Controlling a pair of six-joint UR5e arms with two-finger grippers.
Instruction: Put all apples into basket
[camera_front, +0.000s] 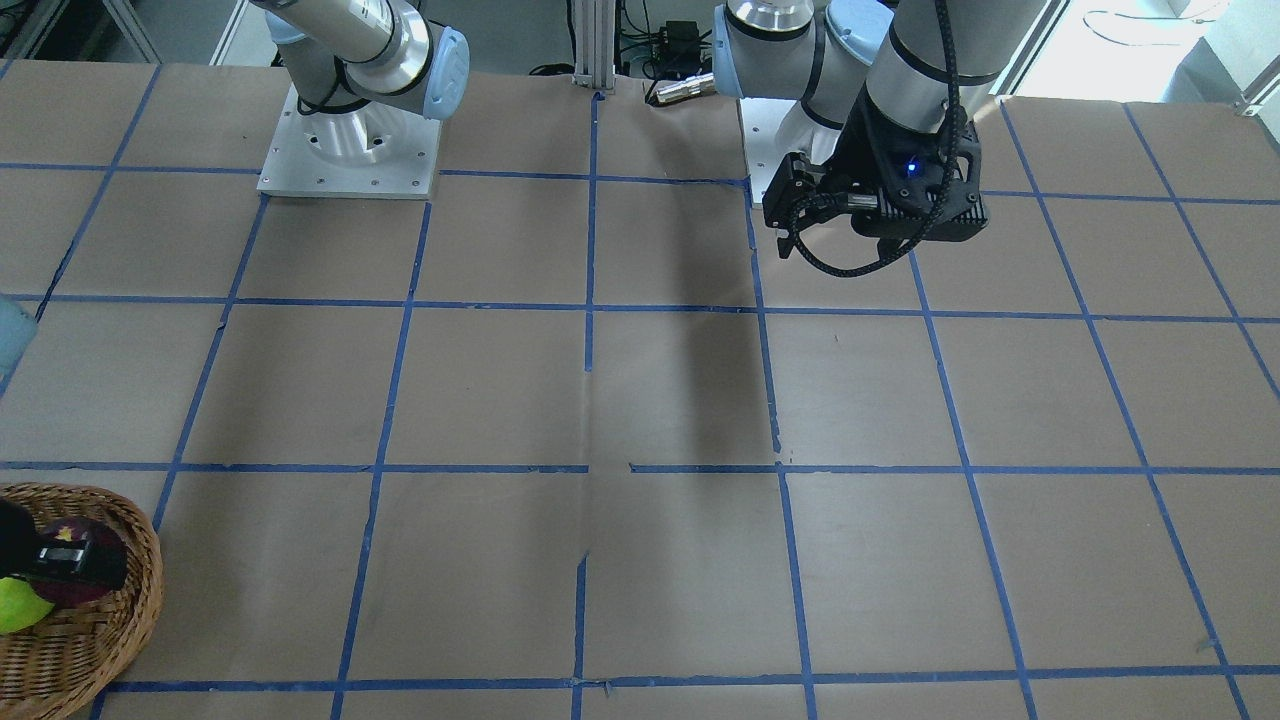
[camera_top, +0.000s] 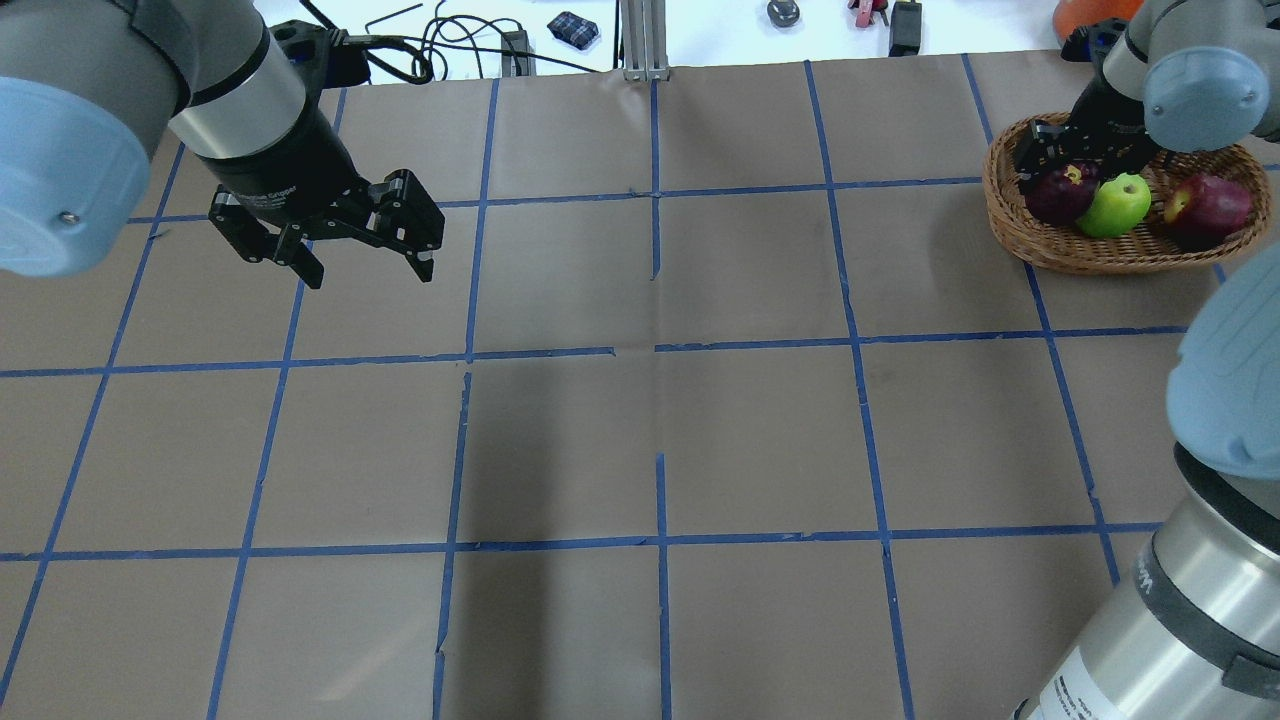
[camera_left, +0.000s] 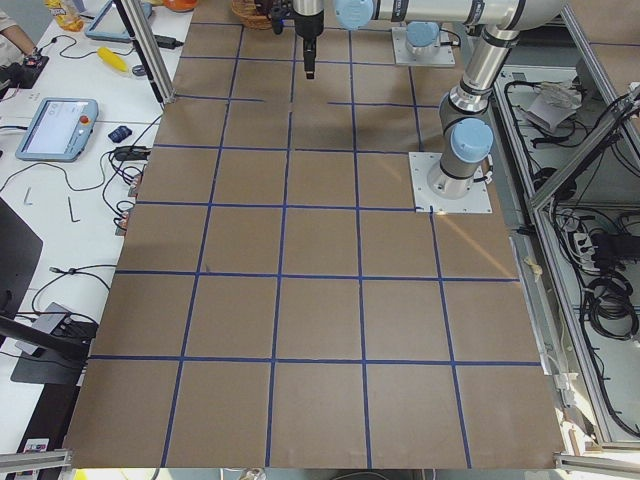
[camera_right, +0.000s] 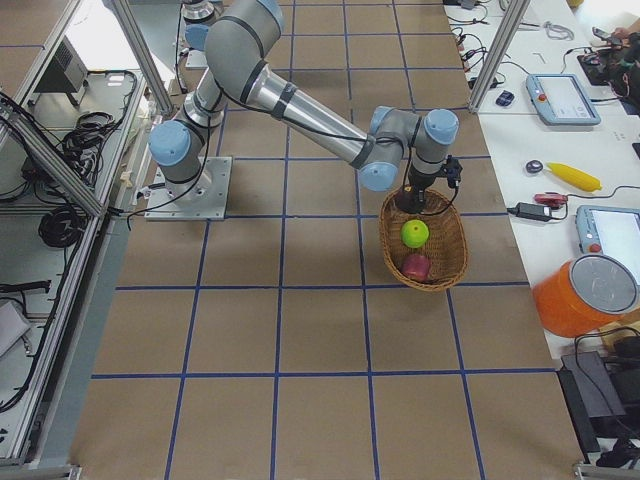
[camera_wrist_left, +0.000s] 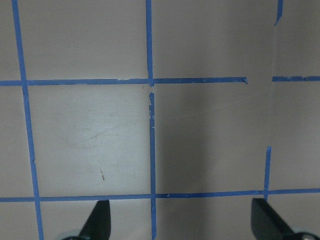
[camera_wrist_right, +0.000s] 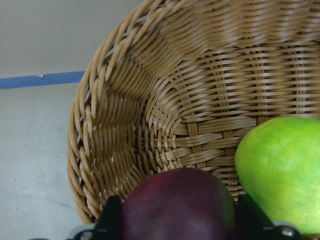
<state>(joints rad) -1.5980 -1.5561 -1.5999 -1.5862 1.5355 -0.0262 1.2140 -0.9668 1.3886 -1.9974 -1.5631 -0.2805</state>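
Overhead, the left end effector (camera_top: 370, 272) is hanging above the bare tabletop (camera_top: 760, 440) with its fingers spread wide and nothing between them. At the far right corner, the basket (camera_top: 1090, 262) is holding all three apples: the dark purple apple (camera_top: 1062, 195) at its left, the green apple (camera_top: 1115, 205) touching it in the middle, and the red apple (camera_top: 1210, 208) near the right rim. The right end effector (camera_top: 1065, 168) is reaching down into the basket directly over the dark purple apple.

From the front-facing camera, the basket is sitting at the lower left corner, cut off by the edge, with the green apple and a bit of the purple one showing beside the black end effector. The left arm is hovering high near its base.

From the left end, the basket is only partly showing at the far top edge.

From the right end, the right arm is stretching across to the basket, its wrist covering the purple apple; green and red are lying beside each other.

The left wrist camera is showing both fingers (camera_wrist_left: 100, 222) far apart over blue tape lines.

The right wrist camera is showing the fingers (camera_wrist_right: 112, 217) opening on both sides of the purple apple, releasing it inside the basket, the green apple just beside it.
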